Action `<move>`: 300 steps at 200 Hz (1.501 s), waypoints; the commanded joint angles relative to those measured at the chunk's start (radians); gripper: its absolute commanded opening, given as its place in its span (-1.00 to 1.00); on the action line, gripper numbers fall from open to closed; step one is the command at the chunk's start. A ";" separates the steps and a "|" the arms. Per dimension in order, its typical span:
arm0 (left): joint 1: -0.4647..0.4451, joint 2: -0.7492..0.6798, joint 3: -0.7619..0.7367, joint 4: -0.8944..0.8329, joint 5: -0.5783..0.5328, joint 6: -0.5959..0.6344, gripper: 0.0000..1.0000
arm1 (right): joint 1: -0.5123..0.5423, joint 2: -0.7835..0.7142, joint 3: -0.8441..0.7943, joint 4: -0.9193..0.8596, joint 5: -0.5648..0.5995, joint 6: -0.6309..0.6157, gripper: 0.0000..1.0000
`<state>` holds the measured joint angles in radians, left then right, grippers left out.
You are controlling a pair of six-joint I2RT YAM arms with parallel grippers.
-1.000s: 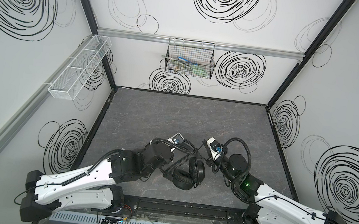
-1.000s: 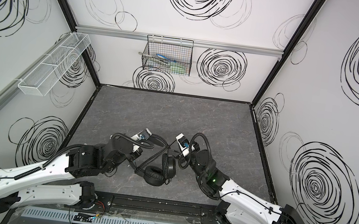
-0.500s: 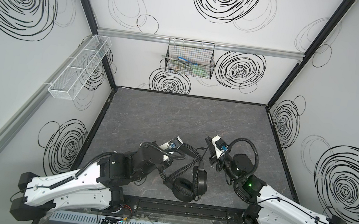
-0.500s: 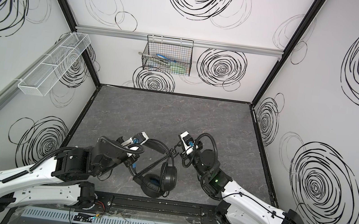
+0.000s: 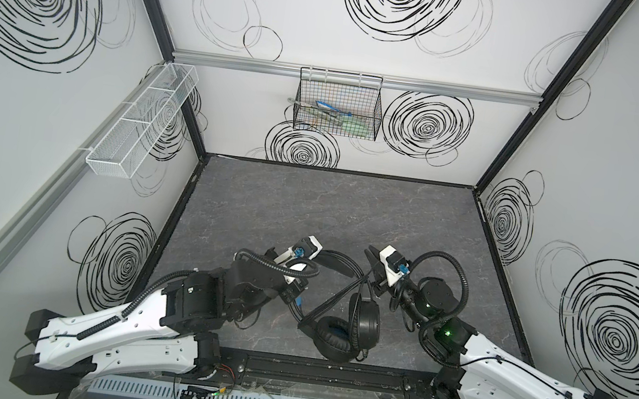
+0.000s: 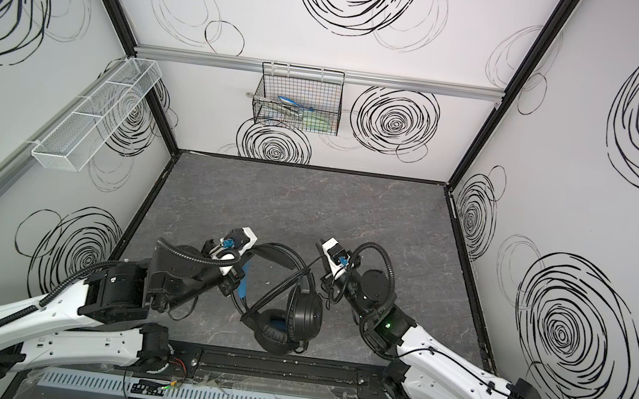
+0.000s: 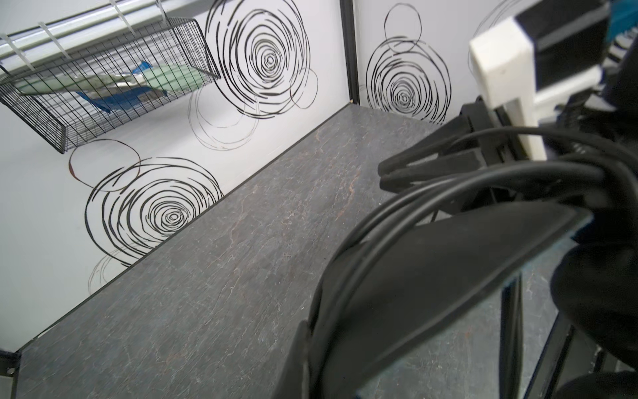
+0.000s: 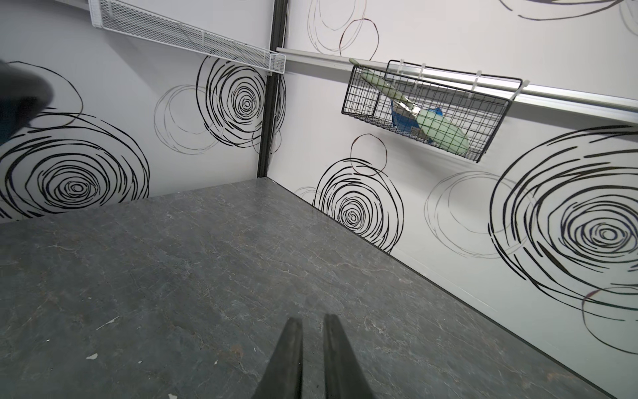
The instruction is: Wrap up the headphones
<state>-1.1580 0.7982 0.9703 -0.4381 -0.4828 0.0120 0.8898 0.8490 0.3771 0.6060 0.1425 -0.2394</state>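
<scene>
The black headphones [image 5: 351, 330] stand near the front edge in both top views, earcups [image 6: 293, 319] down and headband [image 5: 339, 259] arched toward the back. Their thin cable [image 5: 331, 300] runs taut from the cups up to the right gripper. My left gripper [image 5: 295, 287] is shut on the headband at its left end, by the blue strap [image 6: 242, 287]. In the left wrist view the headband [image 7: 431, 276] and cable loops [image 7: 397, 214] fill the near field. My right gripper [image 8: 312, 319] is open by a narrow gap, with bare floor showing between its tips.
A black wire basket [image 5: 338, 110] with tools hangs on the back wall. On the left wall is a white mesh tray [image 5: 143, 123]. The black front rail [image 5: 312, 369] lies just in front of the earcups. Grey floor [image 5: 329, 210] stretches to the back wall.
My left arm rose a little, still holding the headphones. The right gripper's jaws parted slightly.
</scene>
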 commanded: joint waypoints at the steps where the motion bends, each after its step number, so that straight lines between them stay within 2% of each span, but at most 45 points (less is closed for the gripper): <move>1: -0.006 -0.027 0.070 0.167 0.025 -0.077 -1.00 | -0.007 -0.013 -0.009 0.050 -0.030 0.007 -0.65; 179: -0.009 -0.046 0.117 0.304 -0.026 -0.232 -1.00 | -0.006 -0.016 -0.013 0.056 -0.057 0.015 -0.65; 242: -0.009 -0.059 0.132 0.339 -0.085 -0.291 -1.00 | -0.006 -0.019 -0.014 0.058 -0.055 0.016 -0.71; 276: -0.009 -0.047 0.159 0.339 -0.071 -0.313 -1.00 | -0.006 -0.017 -0.013 0.060 -0.067 0.017 -0.71; 300: -0.008 -0.032 0.165 0.344 -0.051 -0.321 -1.00 | -0.006 -0.032 -0.023 0.067 -0.081 0.018 -0.64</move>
<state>-1.1648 0.7757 1.0618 -0.2966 -0.5385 -0.2218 0.8898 0.8398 0.3710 0.6498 0.0780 -0.2276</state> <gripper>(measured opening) 0.088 0.158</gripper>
